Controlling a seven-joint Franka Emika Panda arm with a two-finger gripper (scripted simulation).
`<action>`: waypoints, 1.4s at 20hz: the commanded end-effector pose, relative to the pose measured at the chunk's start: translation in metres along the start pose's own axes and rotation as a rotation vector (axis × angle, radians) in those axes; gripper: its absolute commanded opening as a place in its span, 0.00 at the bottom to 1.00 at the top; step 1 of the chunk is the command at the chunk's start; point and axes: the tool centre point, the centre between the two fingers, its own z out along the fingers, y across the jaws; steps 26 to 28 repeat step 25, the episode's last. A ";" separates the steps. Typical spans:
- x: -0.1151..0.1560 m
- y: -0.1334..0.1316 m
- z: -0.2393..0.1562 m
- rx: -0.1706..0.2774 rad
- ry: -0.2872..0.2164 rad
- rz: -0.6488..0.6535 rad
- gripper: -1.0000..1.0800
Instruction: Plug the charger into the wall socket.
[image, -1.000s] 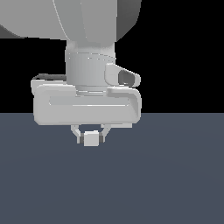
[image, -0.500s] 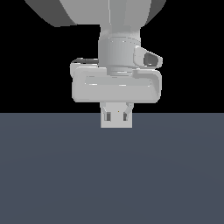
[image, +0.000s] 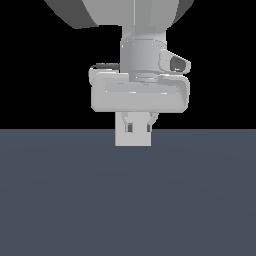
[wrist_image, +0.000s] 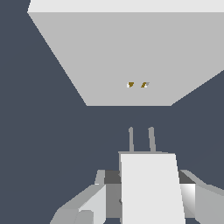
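Note:
My gripper (wrist_image: 148, 205) is shut on the charger (wrist_image: 151, 188), a small white block with two thin prongs (wrist_image: 141, 139) sticking out towards the wall socket (wrist_image: 109, 57). The socket is a large flat white panel with two tiny yellowish holes (wrist_image: 137, 84). The prongs stop short of the panel, roughly in line with the holes. In the exterior view my gripper (image: 138, 129) hangs in front of the white square socket (image: 133, 140). There the charger cannot be told apart from the white behind it.
A dark grey-blue floor (image: 128, 200) lies under everything and fills the lower half of the exterior view. The arm's bulky grey hand (image: 140, 95) and wrist fill the upper middle of that view.
The hand has moved up and towards the exterior view's right, still shut on the charger. The white square socket now shows behind the fingers, where only the small block showed a second ago.

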 end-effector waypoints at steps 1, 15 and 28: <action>0.000 0.000 0.000 0.000 0.000 0.000 0.00; 0.036 0.000 0.011 -0.001 0.000 0.000 0.00; 0.048 0.000 0.014 -0.001 0.000 0.000 0.00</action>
